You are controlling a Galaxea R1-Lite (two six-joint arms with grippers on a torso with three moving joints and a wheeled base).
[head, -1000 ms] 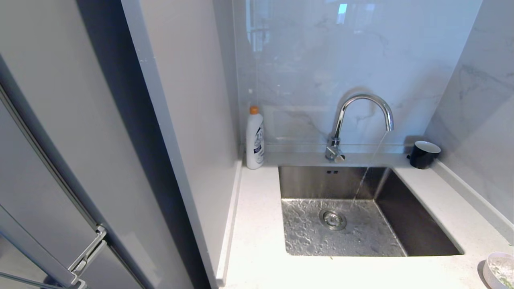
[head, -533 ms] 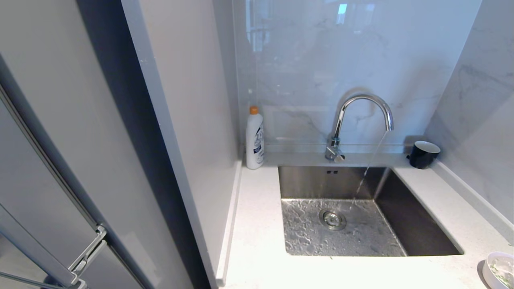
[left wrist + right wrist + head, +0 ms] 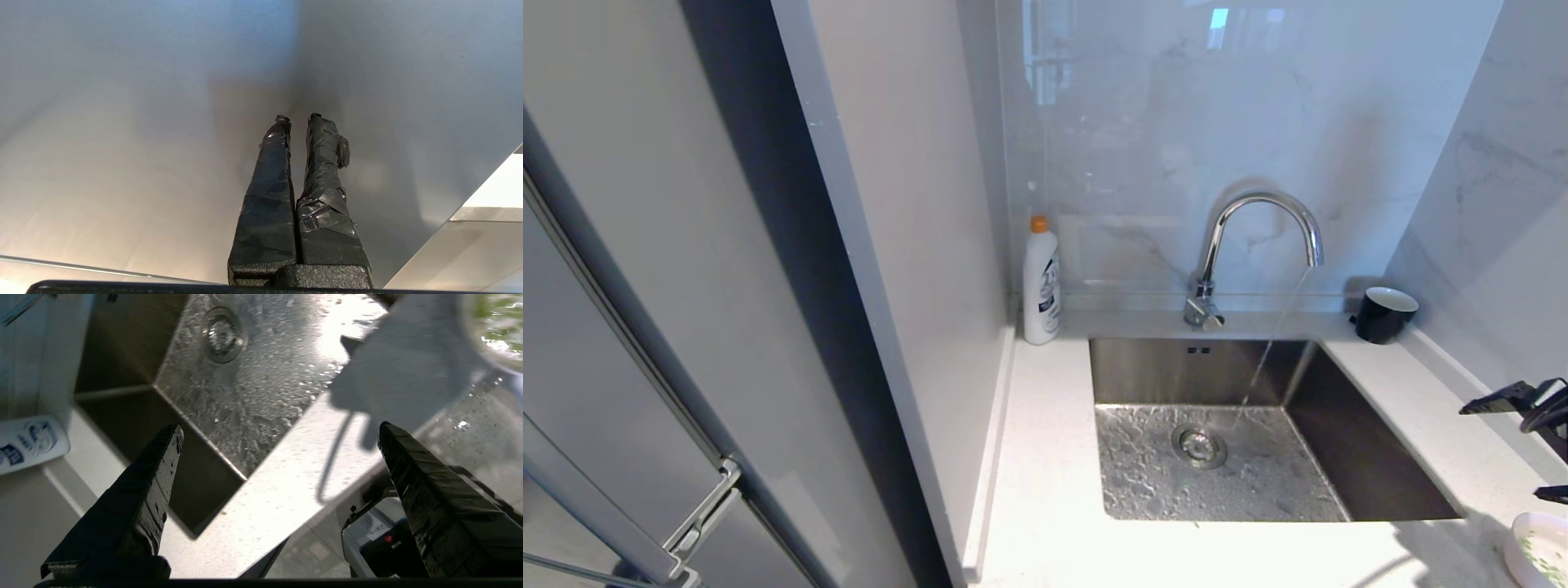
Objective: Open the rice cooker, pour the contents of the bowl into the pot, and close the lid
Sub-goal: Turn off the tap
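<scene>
From where I stand, the left tool (image 3: 300, 118) hangs parked against a plain grey panel, fingers clenched on nothing. Then the detergent bottle (image 3: 1041, 282), the sink (image 3: 1372, 482) with its tap (image 3: 1262, 237) running, the dark cup (image 3: 1385, 314). At the far right the right tool (image 3: 280, 430) hovers over the bench (image 3: 1045, 523), spread wide and empty, with the bowl (image 3: 1538, 549) just below it. No rice cooker is in sight. I'd leave the bowl on the bench and bring the right tool to the tap's handle next.

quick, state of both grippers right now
left gripper: shut, holding nothing, parked by a grey panel.
right gripper: open, empty, above the counter at the sink edge.
</scene>
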